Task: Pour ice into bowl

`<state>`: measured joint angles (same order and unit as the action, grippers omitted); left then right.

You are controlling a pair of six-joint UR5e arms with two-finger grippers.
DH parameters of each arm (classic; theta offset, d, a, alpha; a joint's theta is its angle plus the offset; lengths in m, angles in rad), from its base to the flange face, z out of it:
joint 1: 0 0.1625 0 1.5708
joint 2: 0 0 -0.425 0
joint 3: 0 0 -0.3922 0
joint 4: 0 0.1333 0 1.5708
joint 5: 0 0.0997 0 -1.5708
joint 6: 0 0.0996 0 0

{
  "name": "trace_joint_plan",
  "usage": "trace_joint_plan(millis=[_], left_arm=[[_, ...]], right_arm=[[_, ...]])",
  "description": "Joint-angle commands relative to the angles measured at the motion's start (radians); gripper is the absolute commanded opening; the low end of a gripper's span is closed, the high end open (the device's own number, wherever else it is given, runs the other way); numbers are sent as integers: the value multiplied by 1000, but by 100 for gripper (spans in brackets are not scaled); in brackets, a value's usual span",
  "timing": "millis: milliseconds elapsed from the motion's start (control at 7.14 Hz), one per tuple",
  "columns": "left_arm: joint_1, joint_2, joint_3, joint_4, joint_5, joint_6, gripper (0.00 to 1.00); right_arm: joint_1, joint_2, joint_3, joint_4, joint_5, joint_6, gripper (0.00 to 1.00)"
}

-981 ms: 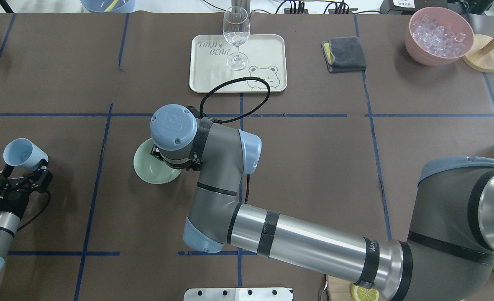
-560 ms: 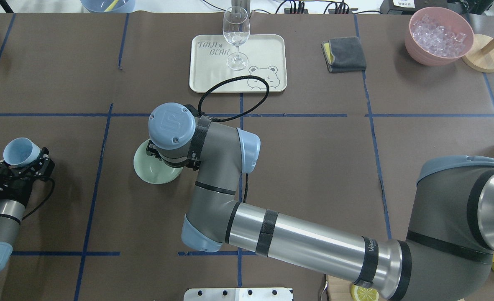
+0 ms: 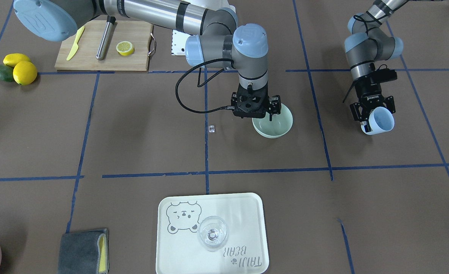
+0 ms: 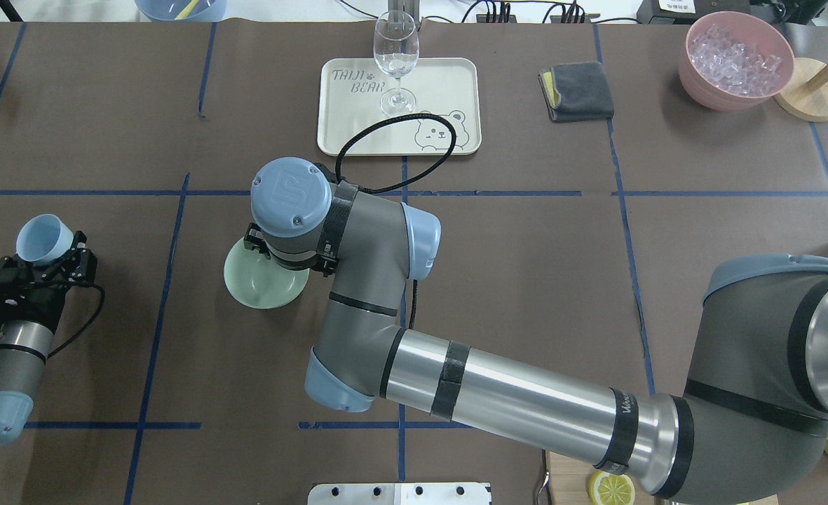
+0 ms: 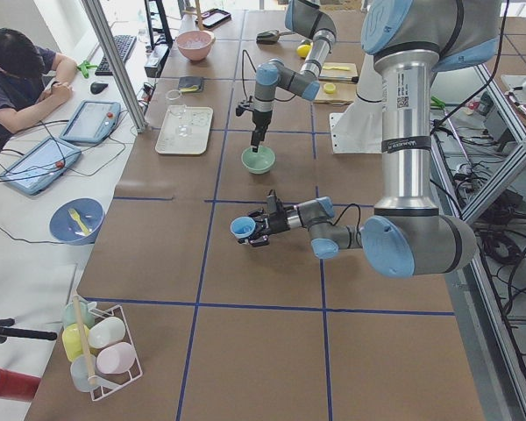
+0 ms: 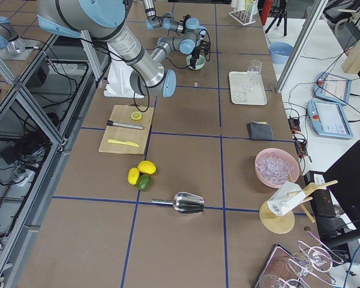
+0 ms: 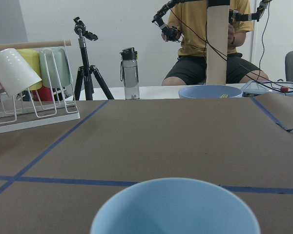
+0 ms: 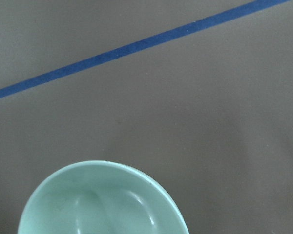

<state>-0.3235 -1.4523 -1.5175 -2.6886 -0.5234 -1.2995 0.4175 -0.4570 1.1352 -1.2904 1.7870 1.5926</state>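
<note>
The pale mint-green bowl (image 3: 276, 126) (image 4: 256, 289) stands on the table left of centre, and its inside looks bare. My right gripper (image 3: 260, 114) hangs over the bowl's right-hand rim, jaws spread and holding nothing. The right wrist view has the bowl (image 8: 102, 204) low and off-centre. My left gripper (image 3: 372, 114) (image 4: 52, 263) is shut on a light blue cup (image 3: 380, 121) (image 4: 42, 237) (image 7: 176, 207), held tilted above the table's left end. No ice shows in the visible part of the cup. One ice cube (image 3: 211, 128) lies loose on the table.
A pink tub (image 4: 736, 91) heaped with ice cubes sits at the far right corner. A tray (image 4: 357, 133) with a stemmed glass (image 4: 396, 52) stands at the far middle, a grey cloth (image 4: 578, 91) beside it. A cutting board (image 3: 91, 57) and lemons (image 3: 24, 72) lie near the robot's base.
My right wrist has risen slightly over the bowl, which has stayed put. My left gripper has carried the blue cup a little forward and to the right.
</note>
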Motion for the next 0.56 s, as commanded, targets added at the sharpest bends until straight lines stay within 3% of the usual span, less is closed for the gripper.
trace_joint_plan(millis=[0,280,420], left_arm=[[-81,-17,-87,-202,-36,379,0],[-100,-54,-96,-197,-81,483,0],[-101,-78,-96,-195,-82,562,0]], right_arm=[[27,0,21,-4,43,0,100],[62,-37,55,-10,72,-3,100],[81,-131,151,-9,80,-13,100]])
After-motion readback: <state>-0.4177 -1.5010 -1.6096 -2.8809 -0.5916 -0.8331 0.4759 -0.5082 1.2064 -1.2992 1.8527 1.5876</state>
